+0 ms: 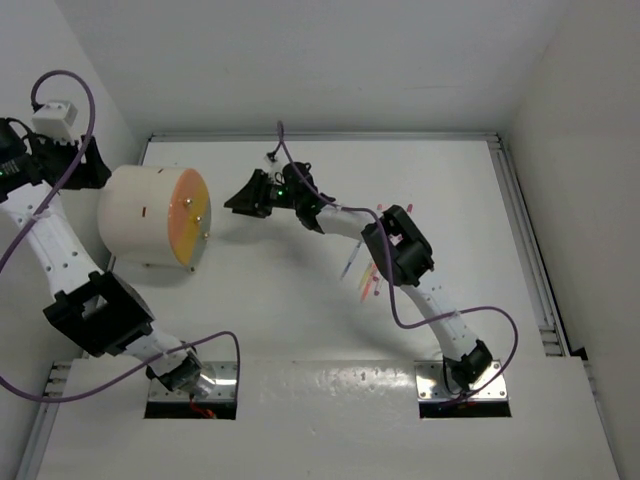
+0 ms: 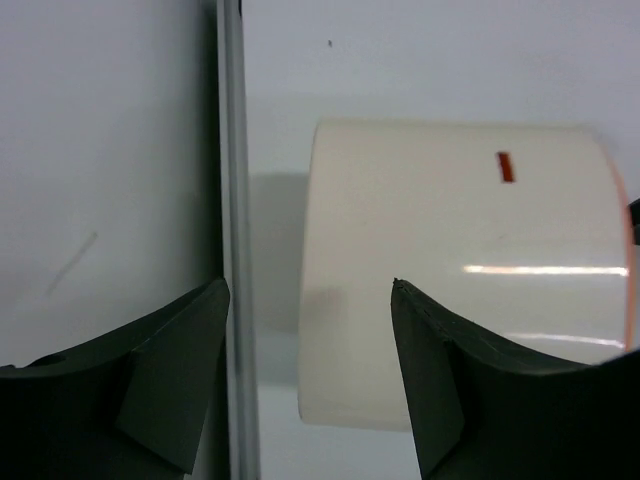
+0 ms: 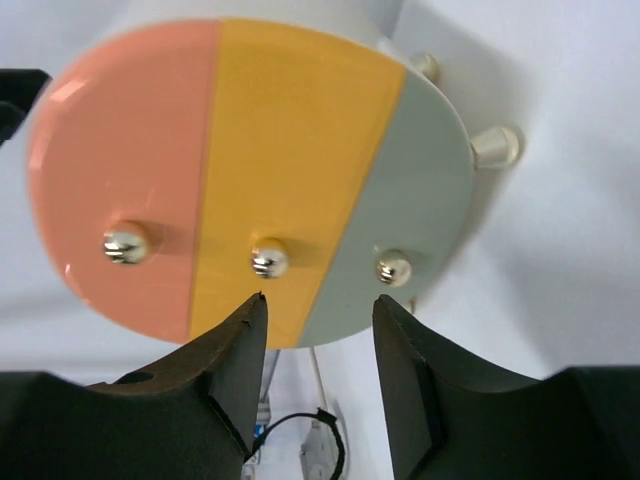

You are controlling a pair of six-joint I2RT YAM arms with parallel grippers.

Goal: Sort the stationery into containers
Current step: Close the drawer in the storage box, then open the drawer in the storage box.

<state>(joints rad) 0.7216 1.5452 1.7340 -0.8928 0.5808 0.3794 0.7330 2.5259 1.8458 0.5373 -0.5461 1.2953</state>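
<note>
White table [image 1: 290, 310]; left gripper [image 2: 310, 290] spread above the drum [image 1: 140, 215], right gripper [image 3: 320, 298] spread before its three-coloured face, both empty

drum [image 1: 140, 218] on table [image 1: 470, 200], left side | right gripper [image 1: 235, 203] just right of it | pens [image 1: 368, 283], seemingly, mid-table beside right arm [image 1: 400, 250]

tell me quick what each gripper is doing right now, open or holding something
left gripper: open, holding nothing, pointed at the white drum
right gripper: open, holding nothing, facing the drum's coloured face
</note>
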